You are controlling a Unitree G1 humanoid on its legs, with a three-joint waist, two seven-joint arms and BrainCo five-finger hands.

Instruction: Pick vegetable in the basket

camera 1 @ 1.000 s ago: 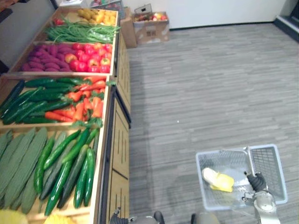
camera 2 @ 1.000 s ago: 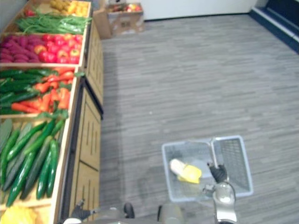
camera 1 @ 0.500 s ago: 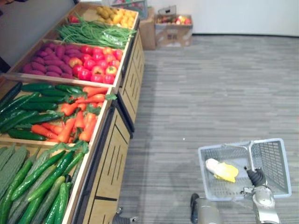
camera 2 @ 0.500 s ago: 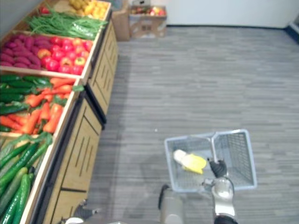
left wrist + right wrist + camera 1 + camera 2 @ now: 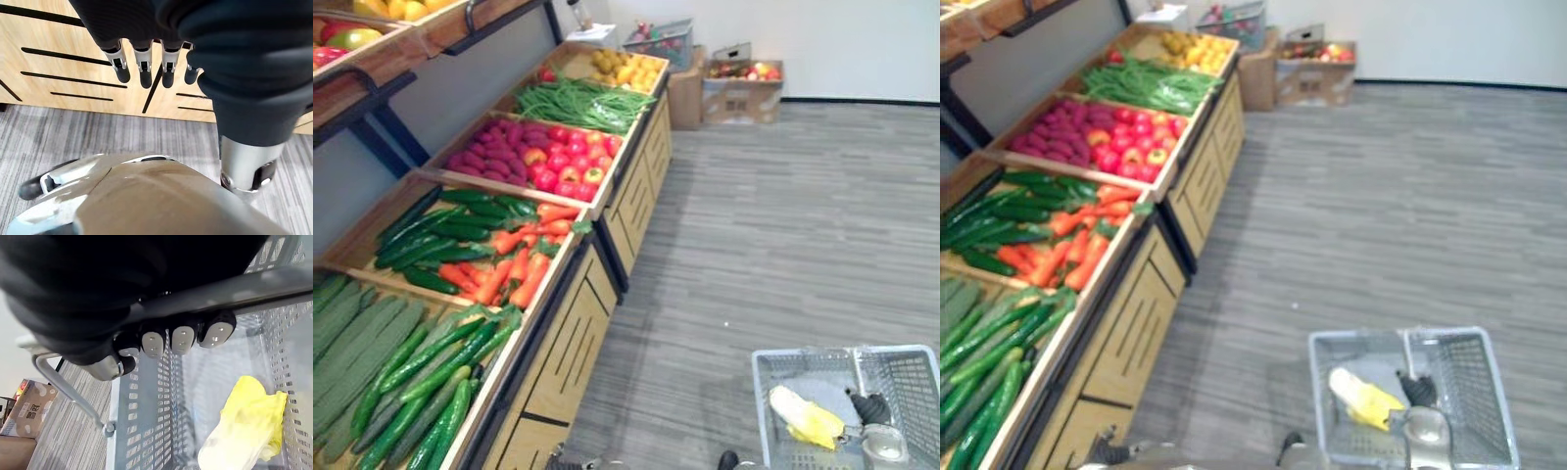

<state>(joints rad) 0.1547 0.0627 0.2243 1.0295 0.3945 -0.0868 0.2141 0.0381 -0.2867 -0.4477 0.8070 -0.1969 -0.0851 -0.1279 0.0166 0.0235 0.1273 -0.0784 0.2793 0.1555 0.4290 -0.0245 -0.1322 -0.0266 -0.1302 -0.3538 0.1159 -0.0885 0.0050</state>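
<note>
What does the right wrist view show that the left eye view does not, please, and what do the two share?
Right wrist view: close up, the right hand has its fingers curled round the grey handle of the basket, so the grip itself is plain. Left eye view: the wooden stand on the robot's left, holding cucumbers, carrots, red apples and green beans in separate bins. Both: the grey mesh basket with one yellow vegetable lying inside, and the right hand at its handle.
</note>
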